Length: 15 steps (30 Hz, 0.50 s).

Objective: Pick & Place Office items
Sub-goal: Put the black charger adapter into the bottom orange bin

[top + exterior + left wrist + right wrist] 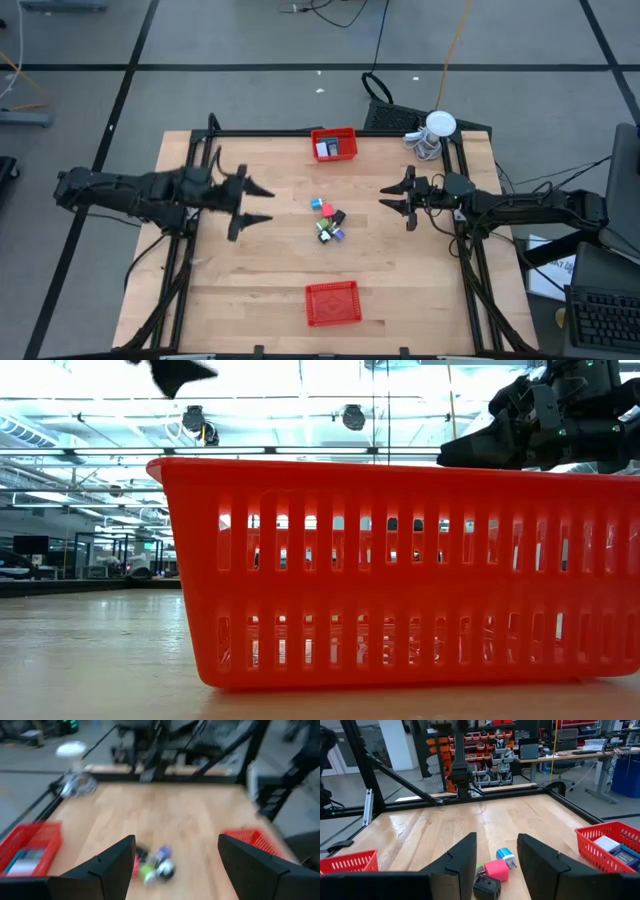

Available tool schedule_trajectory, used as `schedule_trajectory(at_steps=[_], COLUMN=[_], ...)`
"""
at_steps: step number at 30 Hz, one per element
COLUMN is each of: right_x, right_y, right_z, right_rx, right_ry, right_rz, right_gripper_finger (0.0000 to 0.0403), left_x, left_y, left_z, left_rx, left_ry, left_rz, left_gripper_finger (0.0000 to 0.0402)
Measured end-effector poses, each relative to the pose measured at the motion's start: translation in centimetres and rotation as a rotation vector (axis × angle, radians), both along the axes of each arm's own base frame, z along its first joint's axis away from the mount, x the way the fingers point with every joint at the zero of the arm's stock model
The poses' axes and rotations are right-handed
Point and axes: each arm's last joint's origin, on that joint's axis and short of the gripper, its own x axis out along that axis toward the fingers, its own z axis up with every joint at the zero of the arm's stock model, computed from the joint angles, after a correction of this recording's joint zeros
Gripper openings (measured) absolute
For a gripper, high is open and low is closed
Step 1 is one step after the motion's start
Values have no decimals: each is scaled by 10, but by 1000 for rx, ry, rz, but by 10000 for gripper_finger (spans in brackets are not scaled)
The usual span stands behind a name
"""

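Observation:
The office items [328,220] lie in a small cluster at the table's middle: pink, teal, green, purple and dark pieces, resting on the wood. In the right wrist view I see a pink block [496,869], a blue and white plug [506,856] and a dark piece [486,887]. My left gripper [262,204] hovers left of the cluster, open, its fingers framing the items [155,864]. My right gripper [387,199] hovers right of the cluster, partly closed, at some height above the table.
A red basket [334,144] at the far edge holds a few things. Another red basket [332,303] stands near the near edge and fills the low view [400,570]. A white round object with coiled cable [432,135] sits at the far right corner.

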Motion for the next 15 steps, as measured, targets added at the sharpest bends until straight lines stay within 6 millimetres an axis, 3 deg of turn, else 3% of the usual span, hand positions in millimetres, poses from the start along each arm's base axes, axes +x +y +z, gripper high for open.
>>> schedule_trajectory(at_steps=[4,15], right_x=[0,0], right_y=[0,0], right_z=[0,0], right_rx=[1,19], right_ry=[2,-2], right_rz=[0,0], right_gripper_finger=[130,130], left_x=[-17,-66], left_y=[-7,-1], left_z=[-26,-63], left_rx=[1,111], left_ry=[-61,-390], left_rz=[46,28], left_gripper_finger=[285,274])
